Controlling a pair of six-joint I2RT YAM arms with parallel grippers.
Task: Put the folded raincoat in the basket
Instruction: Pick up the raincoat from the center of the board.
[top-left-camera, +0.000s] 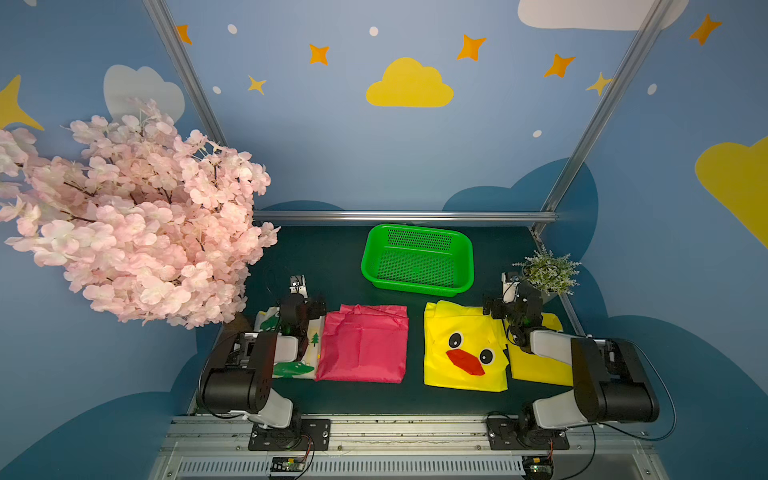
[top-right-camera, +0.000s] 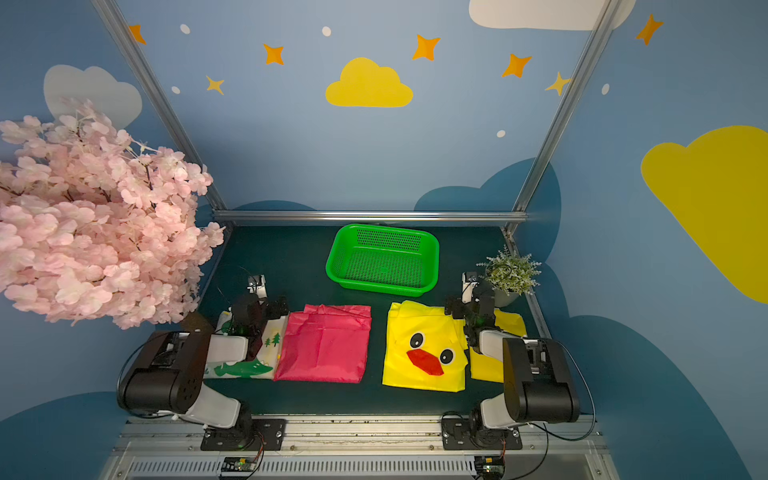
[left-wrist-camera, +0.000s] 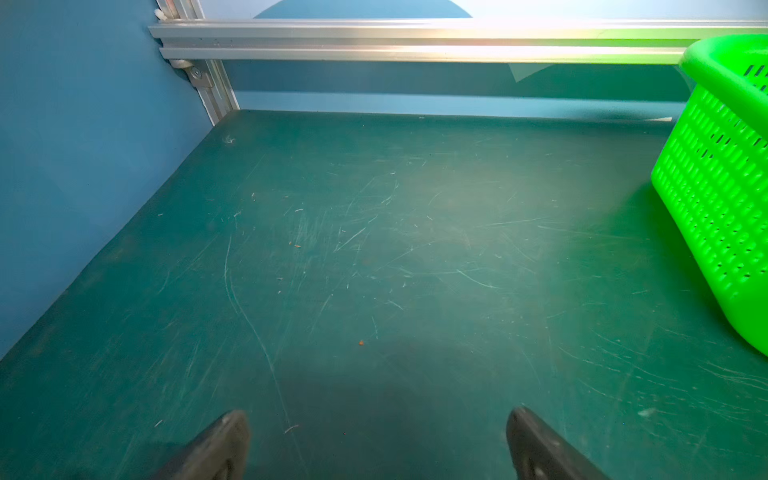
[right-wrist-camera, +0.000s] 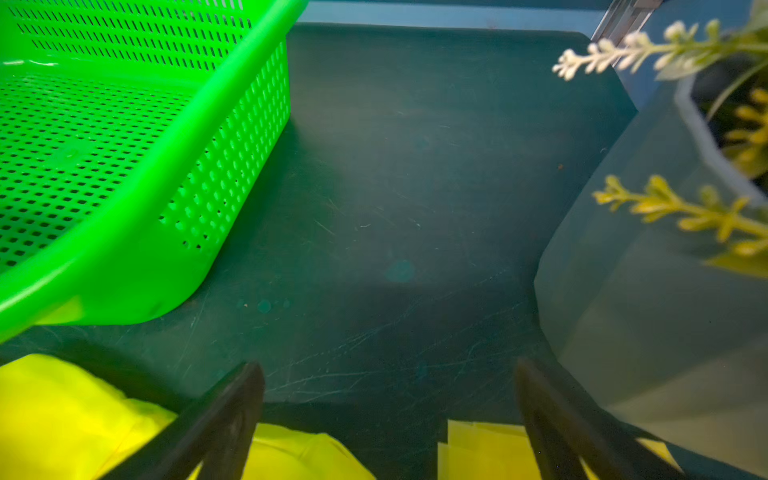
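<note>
Bottom of frame in both top views: both arm bases bolted to the front rail, arms folded low. Left gripper (left-wrist-camera: 376, 419) was released, jaws wide, only bare table between them in the left wrist view. Right gripper (right-wrist-camera: 388, 368) was the same, spread and holding nothing, with yellow fabric just under its fingers (right-wrist-camera: 232, 415). Four folded raincoats lay flat in a row across lower centre, none in the basket. From left to right: a white printed raincoat (top-left-camera: 309, 353) with green trees and a crocodile, partly under the left arm; a pink raincoat (top-left-camera: 363, 345), roughly square and creased, its left edge overlapping the white one; a gap; a duck raincoat (top-left-camera: 463, 349), yellow with two eyes and a red beak; and a plain yellow raincoat (top-left-camera: 536, 370), partly hidden by the right arm. Just above the row, centre frame, sat the basket (top-left-camera: 415, 284): bright green, perforated floor and walls, rounded corners, flared rim, nothing inside, upright, turned slightly askew. The table (top-left-camera: 332, 257) was dark green, matte and heavily scratched. A small potted plant (top-left-camera: 546, 272) stood at centre right beside the right gripper. A pink blossom branch (top-left-camera: 133, 220) filled the left. An aluminium rail (top-left-camera: 403, 216) closed the back edge, and behind it was a blue wall (top-left-camera: 374, 158) with yellow clouds and orange stars.
</note>
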